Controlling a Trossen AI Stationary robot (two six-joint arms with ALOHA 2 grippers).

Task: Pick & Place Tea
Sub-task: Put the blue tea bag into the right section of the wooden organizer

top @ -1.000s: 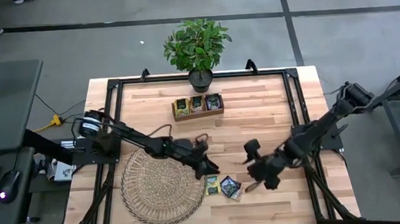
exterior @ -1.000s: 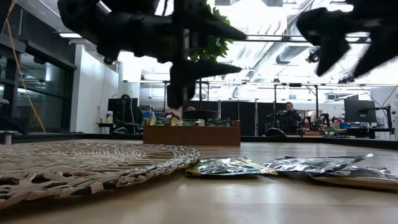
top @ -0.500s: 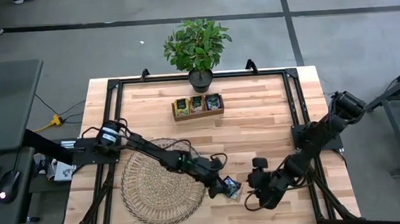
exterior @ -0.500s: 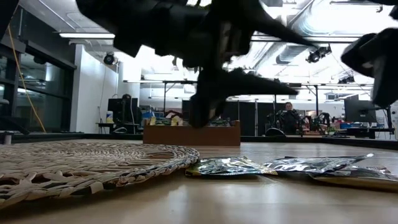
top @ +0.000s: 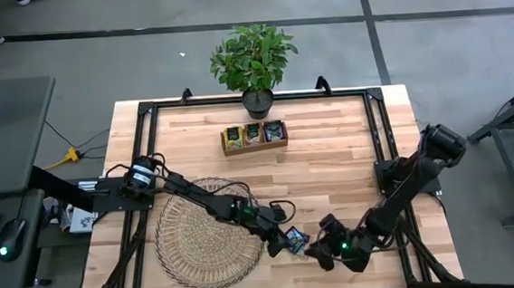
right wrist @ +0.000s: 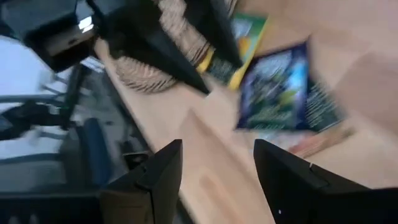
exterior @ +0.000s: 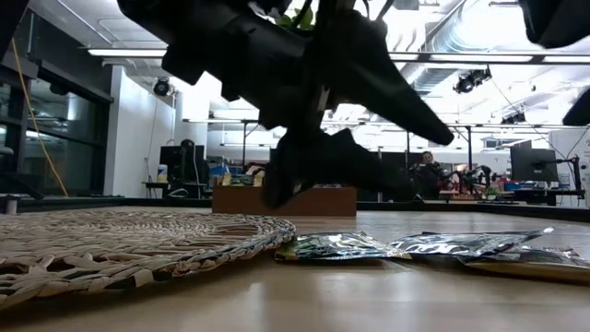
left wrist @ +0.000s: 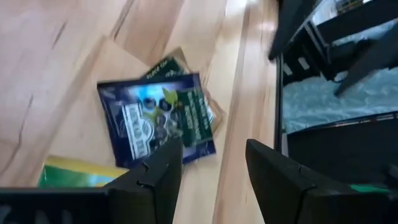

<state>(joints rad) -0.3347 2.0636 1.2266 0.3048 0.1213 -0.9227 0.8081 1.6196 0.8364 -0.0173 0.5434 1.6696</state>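
Near the table's 6 o'clock edge, just off the round wicker mat [top: 207, 235] at its 3 o'clock: loose tea sachets, a dark navy one [left wrist: 163, 119] on top, a yellow-green one [left wrist: 74, 173] beside it.

Left gripper [top: 282, 242] low over them, fingers [left wrist: 163, 171] spread, grasping nothing.

Right gripper [top: 323, 251] at 3 o'clock of the sachets, fingers [right wrist: 280, 168] likewise parted, empty.

At 12 o'clock: wooden three-compartment tray [top: 254, 145] holding more sachets, potted plant [top: 253, 62] beyond.
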